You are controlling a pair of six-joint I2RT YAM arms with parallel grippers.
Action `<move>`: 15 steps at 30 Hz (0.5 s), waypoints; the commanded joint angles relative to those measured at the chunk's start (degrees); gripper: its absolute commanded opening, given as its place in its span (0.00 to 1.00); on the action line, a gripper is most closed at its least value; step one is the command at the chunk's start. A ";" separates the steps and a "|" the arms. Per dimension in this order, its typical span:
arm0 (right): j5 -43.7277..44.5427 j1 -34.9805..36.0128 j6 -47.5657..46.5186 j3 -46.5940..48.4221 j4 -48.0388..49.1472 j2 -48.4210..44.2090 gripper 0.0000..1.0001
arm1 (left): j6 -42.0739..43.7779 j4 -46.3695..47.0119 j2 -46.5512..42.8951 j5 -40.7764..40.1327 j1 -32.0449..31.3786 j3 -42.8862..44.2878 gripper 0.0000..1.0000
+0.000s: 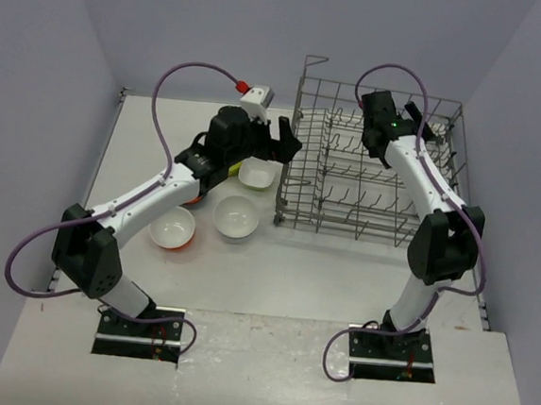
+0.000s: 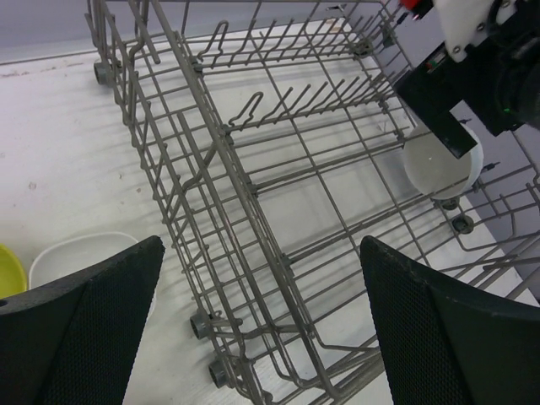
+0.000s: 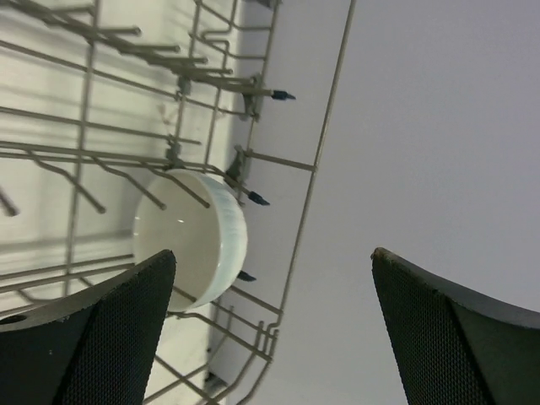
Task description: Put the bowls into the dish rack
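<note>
The grey wire dish rack (image 1: 296, 181) stands at the centre right. A white round bowl (image 3: 190, 240) leans on its edge among the tines at the rack's far right side; it also shows in the left wrist view (image 2: 443, 164). My right gripper (image 1: 421, 126) is open and empty just above that bowl, apart from it. My left gripper (image 1: 290, 145) is open and empty at the rack's left wall. On the table lie a white squarish bowl (image 1: 256, 175), another white round bowl (image 1: 236, 217), an orange bowl with white inside (image 1: 172, 228) and a yellow-green bowl (image 2: 7, 270). No blue bowl shows.
The left arm (image 1: 158, 193) lies over the bowls at the left and hides part of them. Grey walls close the table in on the left, back and right. The rack's tall wire sides (image 3: 325, 126) and small wheels (image 2: 200, 325) are close to both grippers.
</note>
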 commanded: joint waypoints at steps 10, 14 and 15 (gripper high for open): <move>-28.17 1.01 25.30 -5.57 5.17 -26.98 0.99 | -1.66 -16.53 -13.09 -16.35 0.36 -3.41 1.00; -37.92 1.01 34.71 -16.22 12.47 -39.83 0.99 | -3.24 -24.80 -15.99 -20.57 0.36 -7.71 1.00; -42.12 1.01 38.12 -18.51 15.35 -42.12 0.99 | -3.85 -26.99 -17.21 -21.36 0.44 -9.12 1.00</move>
